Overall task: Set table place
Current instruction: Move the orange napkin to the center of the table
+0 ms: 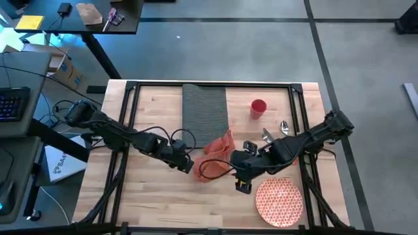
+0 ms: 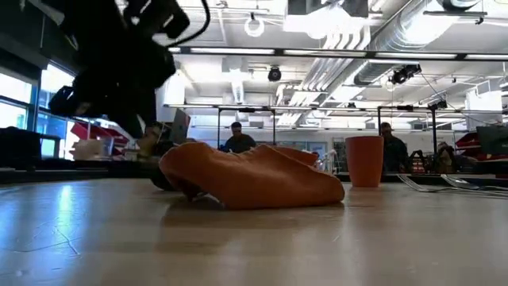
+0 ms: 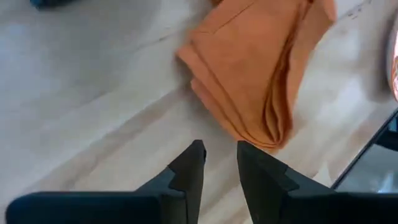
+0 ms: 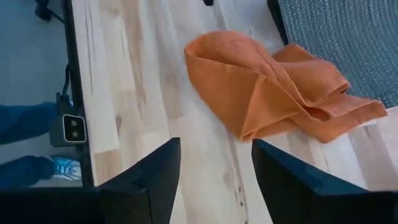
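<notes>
The napkin (image 4: 273,93), soft, light and crumpled on the counter (image 1: 150,196), likely pinches best at a fold edge; left gripper (image 3: 221,155) narrowly parted, right gripper (image 4: 216,165) spread, both empty.

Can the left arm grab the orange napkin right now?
Probably yes. The left gripper sits right beside the orange napkin, fingers slightly apart, with only bare table between them in the left wrist view.
</notes>
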You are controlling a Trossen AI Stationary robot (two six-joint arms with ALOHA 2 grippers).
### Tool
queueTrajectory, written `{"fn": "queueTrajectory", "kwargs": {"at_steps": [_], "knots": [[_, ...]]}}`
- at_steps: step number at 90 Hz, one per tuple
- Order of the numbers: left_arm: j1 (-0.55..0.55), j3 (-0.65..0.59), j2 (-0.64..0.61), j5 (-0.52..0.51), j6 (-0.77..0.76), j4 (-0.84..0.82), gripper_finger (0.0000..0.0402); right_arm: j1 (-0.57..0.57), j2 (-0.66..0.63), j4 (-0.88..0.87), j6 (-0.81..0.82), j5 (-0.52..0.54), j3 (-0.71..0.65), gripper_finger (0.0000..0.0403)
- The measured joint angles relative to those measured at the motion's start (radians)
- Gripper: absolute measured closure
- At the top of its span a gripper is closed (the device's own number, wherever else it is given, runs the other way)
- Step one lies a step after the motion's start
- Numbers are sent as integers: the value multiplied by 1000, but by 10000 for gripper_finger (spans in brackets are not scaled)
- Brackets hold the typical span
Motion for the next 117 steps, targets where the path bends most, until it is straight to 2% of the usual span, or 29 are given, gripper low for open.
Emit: {"fn": "queueTrajectory", "kwargs": {"at_steps": [20, 38, 50, 59, 67, 78, 88, 95, 106, 117], "knots": [[-1, -39, 120, 19, -46, 249, 325, -1, 0, 3, 0, 22, 0, 222], [-1, -39, 228, -18, -105, 441, 327, -1, 0, 3, 3, 23, 0, 222], [-6, -23, 243, -61, -33, 511, 360, -1, 0, 3, 10, 23, 0, 222], [-14, 15, 209, -138, 86, 510, 395, -1, 0, 2, 18, 23, 0, 222], [-16, 52, 158, -218, 204, 485, 399, -1, 0, 1, 17, 23, 0, 222], [1, 123, 63, -282, 344, 369, 401, -1, 0, 0, 15, 30, 0, 222], [26, 164, 11, -254, 411, 218, 401, -1, 0, 1, 15, 50, 0, 222], [46, 161, 10, -197, 439, 124, 401, -1, 0, 2, 17, 60, 0, 222], [69, 162, 62, -109, 476, 62, 393, -1, 0, 4, 18, 60, 0, 222], [74, 162, 147, -59, 565, 72, 363, -1, 0, 5, 23, 60, 0, 222]]}}
